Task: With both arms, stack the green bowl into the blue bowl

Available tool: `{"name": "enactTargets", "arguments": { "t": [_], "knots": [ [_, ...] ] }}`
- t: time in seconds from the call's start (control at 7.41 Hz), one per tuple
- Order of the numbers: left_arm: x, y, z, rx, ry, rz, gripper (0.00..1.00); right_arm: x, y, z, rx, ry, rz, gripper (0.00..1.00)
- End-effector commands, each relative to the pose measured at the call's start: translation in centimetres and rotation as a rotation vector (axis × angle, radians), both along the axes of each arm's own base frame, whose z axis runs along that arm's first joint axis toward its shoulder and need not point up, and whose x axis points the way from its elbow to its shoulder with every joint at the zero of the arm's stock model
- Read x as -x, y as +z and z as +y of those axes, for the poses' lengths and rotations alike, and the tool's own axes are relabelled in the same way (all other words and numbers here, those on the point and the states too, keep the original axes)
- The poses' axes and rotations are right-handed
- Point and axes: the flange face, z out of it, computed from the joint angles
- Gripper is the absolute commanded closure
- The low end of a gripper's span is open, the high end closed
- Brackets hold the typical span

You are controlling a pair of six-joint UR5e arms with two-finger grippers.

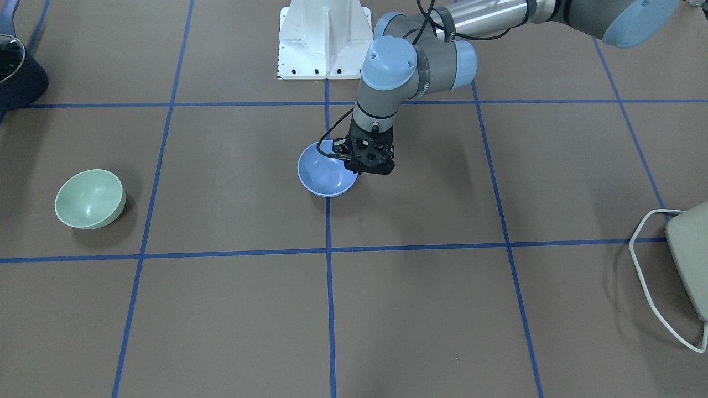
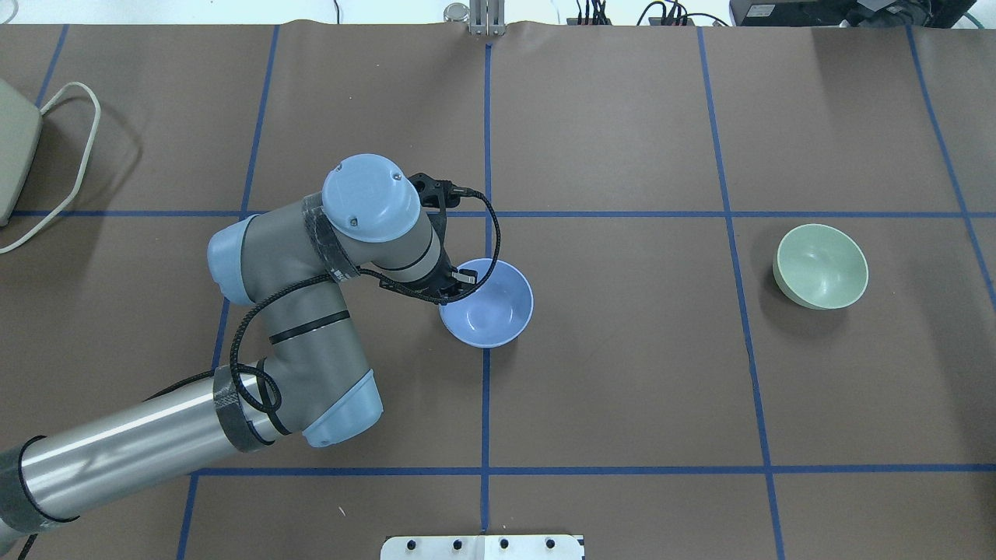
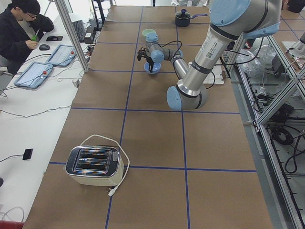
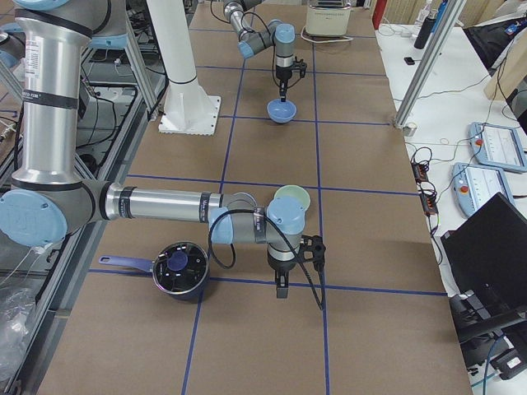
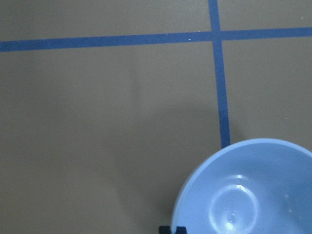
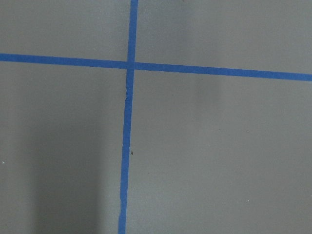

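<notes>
The blue bowl [image 1: 325, 176] sits upright on the centre tape line; it also shows in the overhead view [image 2: 492, 307] and the left wrist view [image 5: 248, 195]. My left gripper [image 1: 365, 166] points straight down at the bowl's rim on the robot's left side [image 2: 459, 281], jaws astride the rim and shut on it; one black fingertip [image 5: 170, 229] shows just outside the rim. The green bowl [image 1: 89, 199] stands alone far toward the robot's right [image 2: 821, 266]. My right gripper [image 4: 281, 288] shows only in the exterior right view, over bare table beyond the green bowl [image 4: 293, 197]; I cannot tell if it is open.
A dark pot [image 4: 181, 268] with a blue handle stands close to the right arm [image 1: 11, 61]. A cream toaster [image 2: 12, 148] with a white cord sits at the table's left end [image 3: 93, 164]. The white pedestal base [image 1: 325, 38] is at the robot's side.
</notes>
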Motion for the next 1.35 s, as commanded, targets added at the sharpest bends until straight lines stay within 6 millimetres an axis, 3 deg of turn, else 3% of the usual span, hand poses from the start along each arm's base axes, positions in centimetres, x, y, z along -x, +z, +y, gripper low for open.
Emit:
{"name": "enactTargets", "arguments": {
  "t": [0.0, 0.13, 0.27, 0.4, 0.67, 0.81, 0.94, 1.21],
  "knots": [
    [-0.6, 0.4, 0.2, 0.000, 0.001, -0.005, 1.00, 0.0, 0.0, 0.0, -0.001, 0.001, 0.000, 0.00],
    [-0.6, 0.3, 0.2, -0.004, 0.002, 0.000, 0.94, 0.0, 0.0, 0.0, -0.002, 0.000, 0.000, 0.00],
    [-0.7, 0.4, 0.2, -0.007, 0.002, 0.006, 0.56, 0.0, 0.0, 0.0, -0.001, 0.001, 0.000, 0.00],
    [-0.6, 0.2, 0.1, -0.024, -0.008, 0.015, 0.02, 0.0, 0.0, 0.0, -0.001, 0.001, 0.000, 0.00],
    [0.9, -1.2, 0.1, -0.046, -0.026, 0.051, 0.02, 0.0, -0.3, -0.3, -0.008, 0.001, 0.000, 0.00],
    [3.5, -1.4, -1.7, -0.048, -0.054, 0.049, 0.02, 0.0, -0.9, -0.6, -0.020, 0.001, -0.004, 0.00],
    [7.6, -0.1, -2.5, 0.000, -0.041, 0.026, 0.02, 0.3, -2.1, -1.6, -0.045, 0.000, -0.017, 0.00],
    [18.5, 2.9, -4.3, -0.120, 0.021, -0.050, 0.01, 1.0, -4.4, -3.2, -0.166, -0.008, -0.043, 0.00]
  ]
}}
